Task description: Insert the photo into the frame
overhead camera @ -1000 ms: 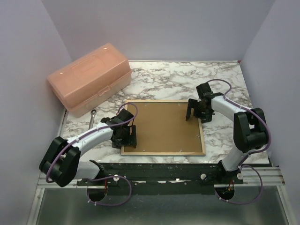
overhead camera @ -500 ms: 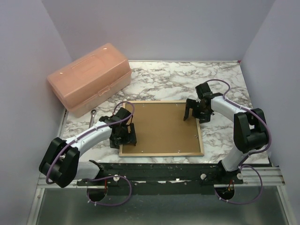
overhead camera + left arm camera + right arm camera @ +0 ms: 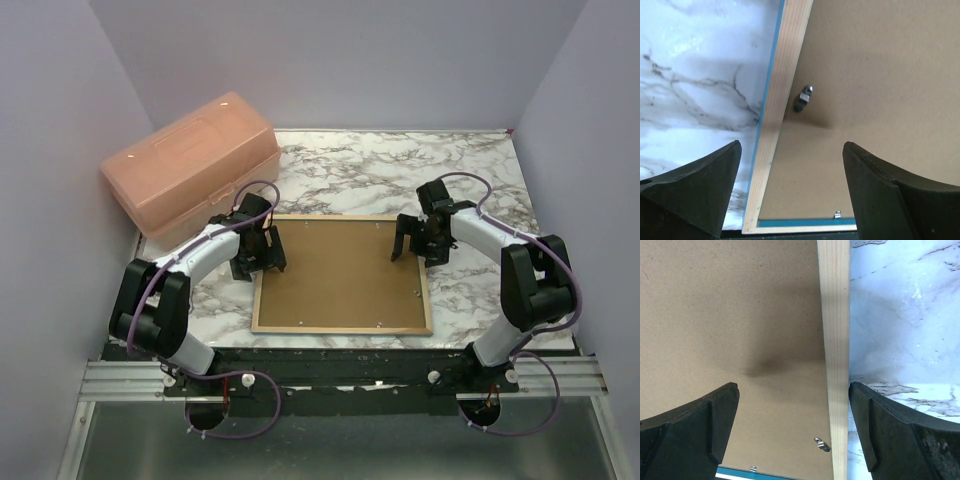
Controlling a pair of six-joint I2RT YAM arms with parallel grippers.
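The left claw [image 3: 262, 260] hangs released, jaws spread wide astride the left rail of the thin rectangular frame [image 3: 340, 329], near its 10 o'clock corner. The right claw [image 3: 415, 248], likewise released, straddles the right rail near 2 o'clock. The frame lies pale wood up at the middle of the marble counter [image 3: 400, 170], a plain brown backing board [image 3: 340, 275] filling it. A peach plastic box [image 3: 190, 165] sits at 10 o'clock.

A translucent orange lidded box [image 3: 192, 165] sits closed at the back left of the marble table [image 3: 380, 165]
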